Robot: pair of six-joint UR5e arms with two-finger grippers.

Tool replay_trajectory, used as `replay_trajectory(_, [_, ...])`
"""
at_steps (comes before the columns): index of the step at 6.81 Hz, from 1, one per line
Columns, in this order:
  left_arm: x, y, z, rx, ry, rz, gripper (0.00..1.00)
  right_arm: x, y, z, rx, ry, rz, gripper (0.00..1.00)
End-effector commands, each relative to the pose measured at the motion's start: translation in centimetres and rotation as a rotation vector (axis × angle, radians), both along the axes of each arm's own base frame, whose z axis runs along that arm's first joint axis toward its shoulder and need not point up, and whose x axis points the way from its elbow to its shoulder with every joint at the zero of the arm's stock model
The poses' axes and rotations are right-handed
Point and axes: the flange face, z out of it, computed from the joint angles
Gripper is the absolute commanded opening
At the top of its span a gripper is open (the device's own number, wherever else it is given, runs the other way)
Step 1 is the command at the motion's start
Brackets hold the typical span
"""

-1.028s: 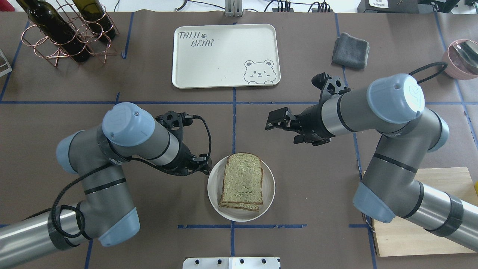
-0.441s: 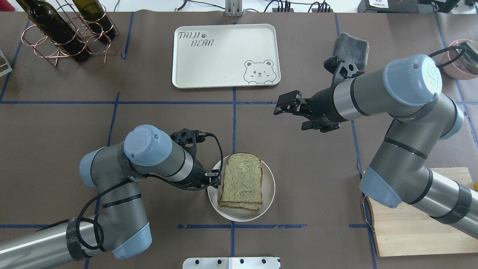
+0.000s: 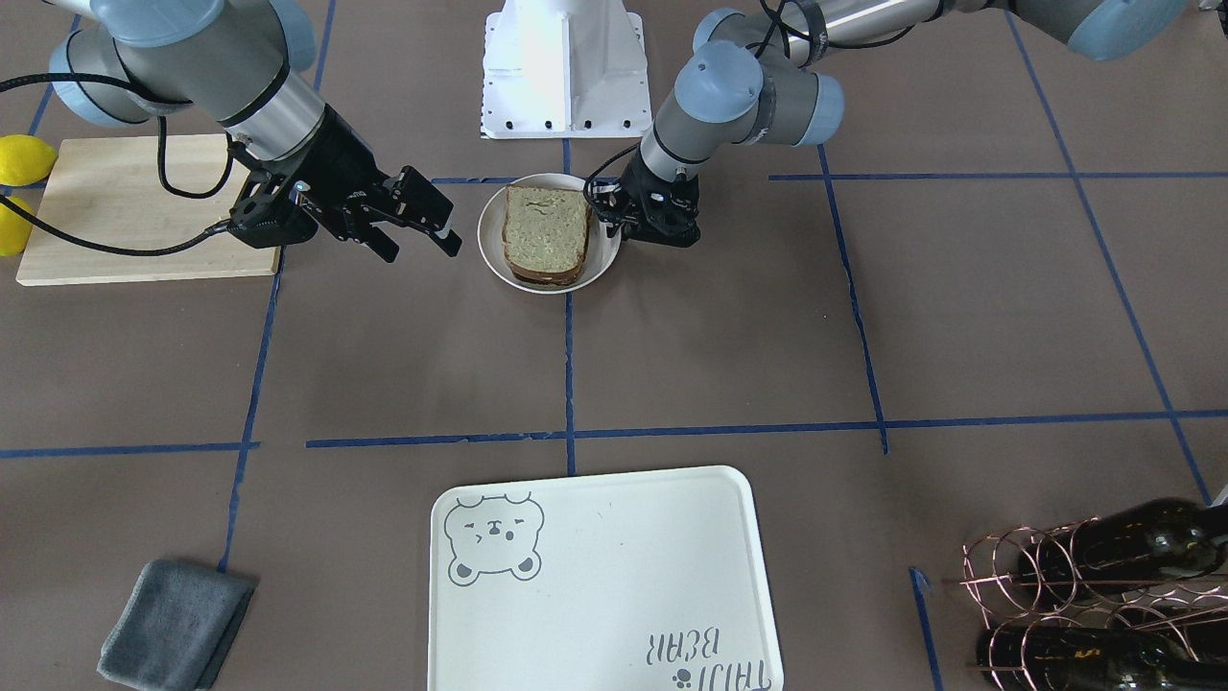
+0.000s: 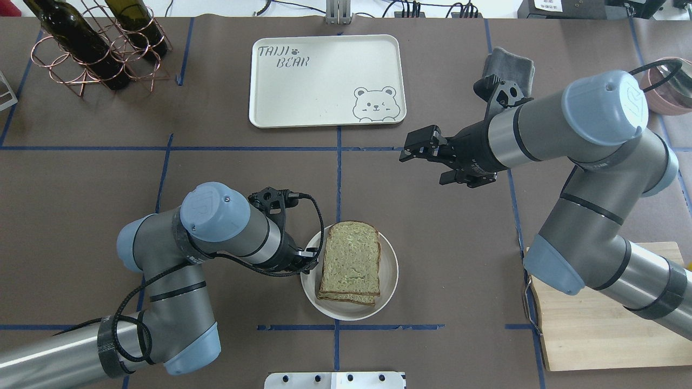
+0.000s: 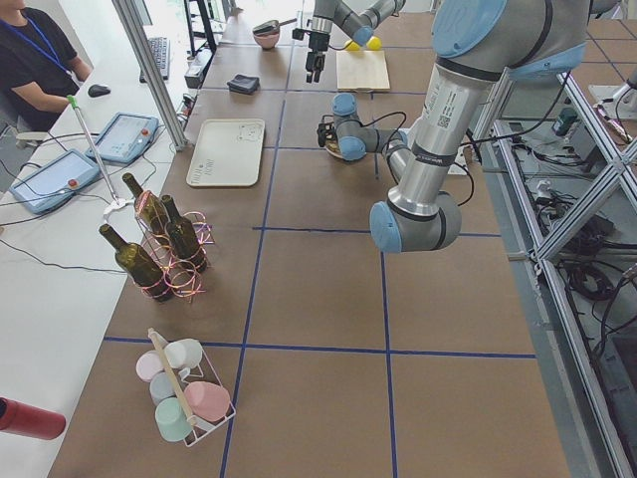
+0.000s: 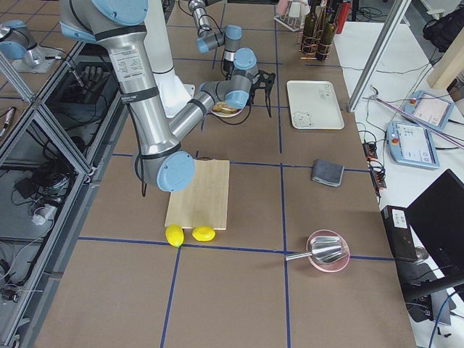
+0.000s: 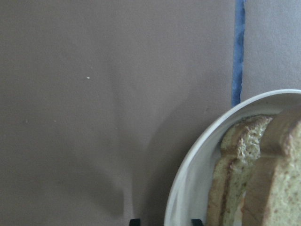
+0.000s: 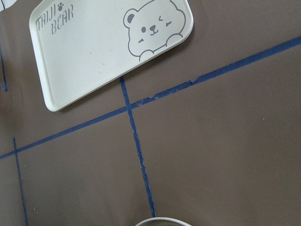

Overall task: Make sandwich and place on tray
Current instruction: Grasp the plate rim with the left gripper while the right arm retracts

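Note:
The sandwich (image 4: 350, 262), two tan bread slices stacked, lies on a small round white plate (image 4: 390, 270) at the table's near middle; no egg shows between the slices. It also shows in the front view (image 3: 545, 233) and the left wrist view (image 7: 263, 174). My left gripper (image 4: 310, 258) is closing at the plate's left rim (image 7: 188, 183), one fingertip on each side of it. My right gripper (image 4: 412, 149) is open and empty, in the air between the plate and the tray. The cream bear tray (image 4: 324, 81) lies empty at the far middle and shows in the right wrist view (image 8: 94, 52).
A copper rack with wine bottles (image 4: 92, 43) stands far left. A grey cloth (image 4: 508, 70) and a pink bowl (image 4: 662, 86) are far right. A wooden cutting board (image 4: 605, 324) lies near right, with lemons (image 3: 24, 158) beside it.
My left gripper moved right to the plate's rim. My right arm moved forward, up and to the right, away from the plate. The sandwich has not moved.

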Motion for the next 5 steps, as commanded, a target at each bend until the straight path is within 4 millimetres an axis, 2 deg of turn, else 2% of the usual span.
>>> replay_trajectory(1, [0.6,0.1,0.6,-0.005,-0.012,0.005,0.24,1.2,-0.5,-0.1,-0.009,-0.009,-0.008,1.00])
replay_trajectory(2, [0.6,0.0,0.6,-0.003,-0.007,0.004,0.21,2.3,-1.1,-0.2,-0.015,-0.017,-0.009,1.00])
replay_trajectory(3, [0.4,0.1,0.4,-0.001,-0.001,0.005,0.03,2.7,-1.4,0.1,-0.019,-0.014,-0.006,1.00])
replay_trajectory(5, [-0.2,0.2,-0.5,0.003,0.016,0.004,0.00,3.2,-1.6,0.5,-0.019,-0.008,0.000,1.00])
